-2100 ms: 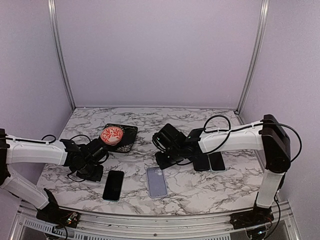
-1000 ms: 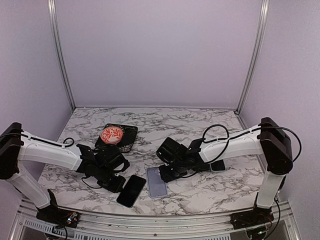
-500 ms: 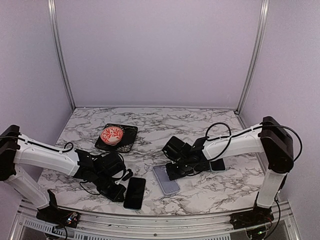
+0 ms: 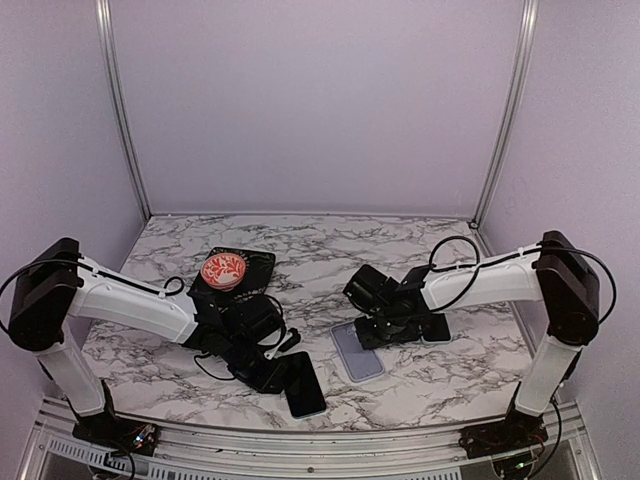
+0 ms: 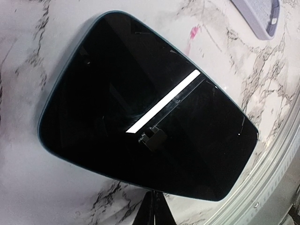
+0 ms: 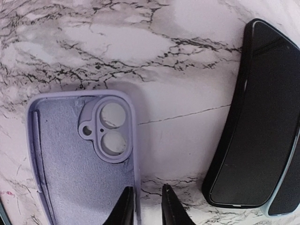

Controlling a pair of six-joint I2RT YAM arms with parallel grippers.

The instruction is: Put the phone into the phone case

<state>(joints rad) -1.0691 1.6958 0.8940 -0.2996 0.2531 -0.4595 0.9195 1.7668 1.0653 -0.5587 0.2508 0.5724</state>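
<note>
From above, the left pincer (image 4: 270,373) lay low at the front of the marble table (image 4: 330,235), its tip against the near-left end of the phone (image 4: 304,392). The phone lay flat, screen up, close to the front edge. The right pincer (image 4: 375,327) rested at the far end of the phone case (image 4: 357,352), which lay open side up just right of the phone and not touching it. Two spare phones (image 4: 435,328) lay side by side beyond the right pincer. A black tray (image 4: 255,278) carrying a red patterned bowl (image 4: 224,269) sat further back on the left.

In the left wrist view, the left pincer (image 5: 152,209) showed as one dark wedge with its fingers together, at the near edge of the phone (image 5: 140,98) and not clasped on it. The black screen with its bluish rim filled most of the view. A corner of the lilac phone case (image 5: 258,18) showed at the top right.

In the right wrist view, the right pincer (image 6: 145,199) had its fingers slightly apart, astride the side wall of the phone case (image 6: 70,154), one tip over the lining and one over bare marble. The camera cutout faced the lens. The spare phones (image 6: 258,117) lay to the right, well clear of the case.
</note>
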